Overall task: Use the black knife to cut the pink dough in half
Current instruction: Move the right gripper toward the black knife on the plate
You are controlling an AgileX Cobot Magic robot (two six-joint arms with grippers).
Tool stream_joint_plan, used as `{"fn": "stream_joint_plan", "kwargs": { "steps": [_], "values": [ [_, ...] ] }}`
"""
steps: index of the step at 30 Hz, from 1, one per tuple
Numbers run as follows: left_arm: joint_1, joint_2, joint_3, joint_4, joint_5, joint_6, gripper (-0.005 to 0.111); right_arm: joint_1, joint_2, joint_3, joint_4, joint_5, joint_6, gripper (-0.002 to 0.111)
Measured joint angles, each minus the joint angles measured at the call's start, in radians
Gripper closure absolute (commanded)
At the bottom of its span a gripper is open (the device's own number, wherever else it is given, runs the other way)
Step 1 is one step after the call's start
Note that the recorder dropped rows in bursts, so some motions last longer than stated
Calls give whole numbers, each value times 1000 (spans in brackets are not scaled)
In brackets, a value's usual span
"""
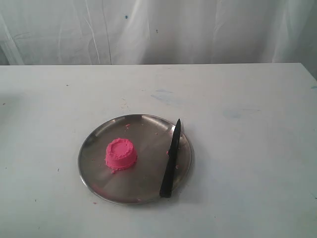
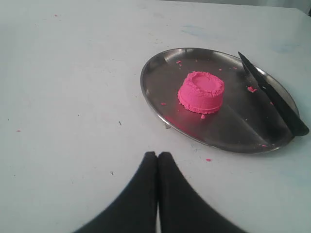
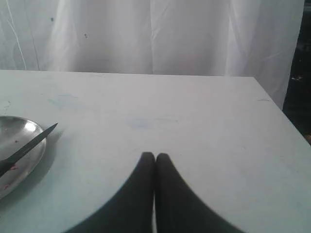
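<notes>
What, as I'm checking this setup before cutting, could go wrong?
The slim black knife lies flat on the rim of the round metal plate; grasping it may tilt or shift the plate.
Nothing visibly holds the plate, so pressing could slide it.
The pink dough mound looks soft; it might squash rather than split.

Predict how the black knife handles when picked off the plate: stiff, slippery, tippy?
Probably stiff: the black knife lies straight across the plate edge without sagging. Likely to skid or pivot if nudged, since it rests on shiny metal with its tip past the rim. It looks slim, so probably light.
</notes>
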Motion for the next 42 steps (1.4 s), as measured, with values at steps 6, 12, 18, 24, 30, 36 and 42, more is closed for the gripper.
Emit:
{"fn": "stream_joint_plan", "kwargs": {
  "steps": [6,12,18,24,30,36,42],
  "values": [
    [0,0,0,0,0,0,105,0,0,0,0,-13,0,108],
    [0,0,0,0,0,0,105,0,0,0,0,-217,34,108],
    [0,0,0,0,0,0,105,0,0,0,0,-401,360,108],
    [0,0,0,0,0,0,105,11,0,0,-141,-423,862,108],
    [0,0,0,0,0,0,105,138,33,-85,-946,-441,1699,108],
    [0,0,0,0,0,0,105,218,298,-223,-1469,-580,2021,108],
    [0,0,0,0,0,0,105,222,569,-337,-1634,-600,2040,108]
  ]
}}
